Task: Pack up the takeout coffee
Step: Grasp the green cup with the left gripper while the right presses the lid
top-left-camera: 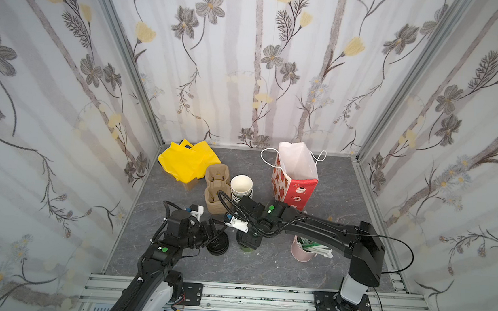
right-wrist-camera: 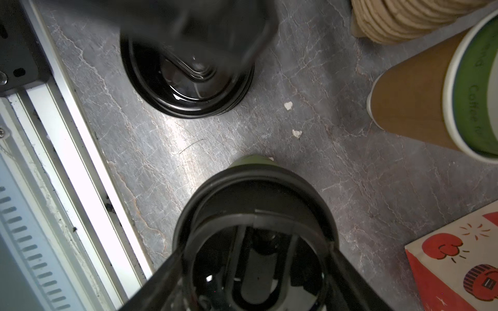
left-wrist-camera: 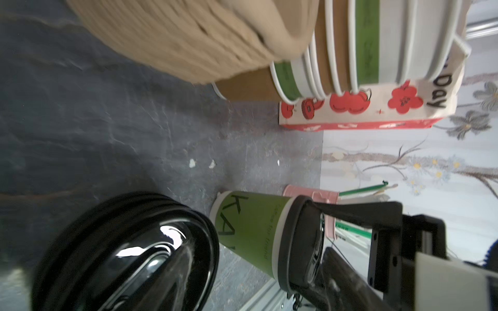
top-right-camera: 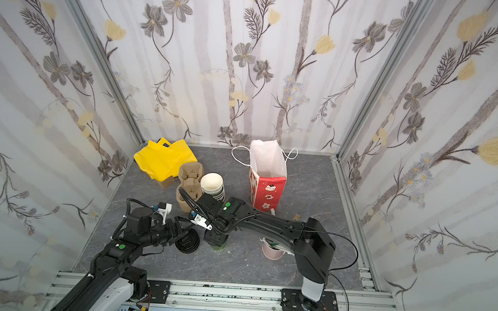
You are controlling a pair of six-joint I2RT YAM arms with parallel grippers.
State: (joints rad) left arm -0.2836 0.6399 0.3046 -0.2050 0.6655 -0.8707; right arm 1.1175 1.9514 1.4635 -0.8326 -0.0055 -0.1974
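My right gripper (right-wrist-camera: pixel 254 253) clasped the round black plastic sip lid (right-wrist-camera: pixel 256 188) of the small olive-green paper cup (left-wrist-camera: pixel 250 229), jaws wide across its rim; the cup stood upright on the grey marbled tabletop (top-left-camera: pixel 264 268), front middle. I judged a gentle squeeze and straight lift best, then a carry toward one o'clock into the open red-and-white paper bag (top-left-camera: pixel 296 189), clear of the loose black lids (top-left-camera: pixel 217 245) at nine o'clock.

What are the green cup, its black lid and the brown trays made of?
The green cup looks like matte printed paper; its lid like glossy moulded black plastic; the brown trays probably moulded pulp, judging by rough fibrous stacked layers.
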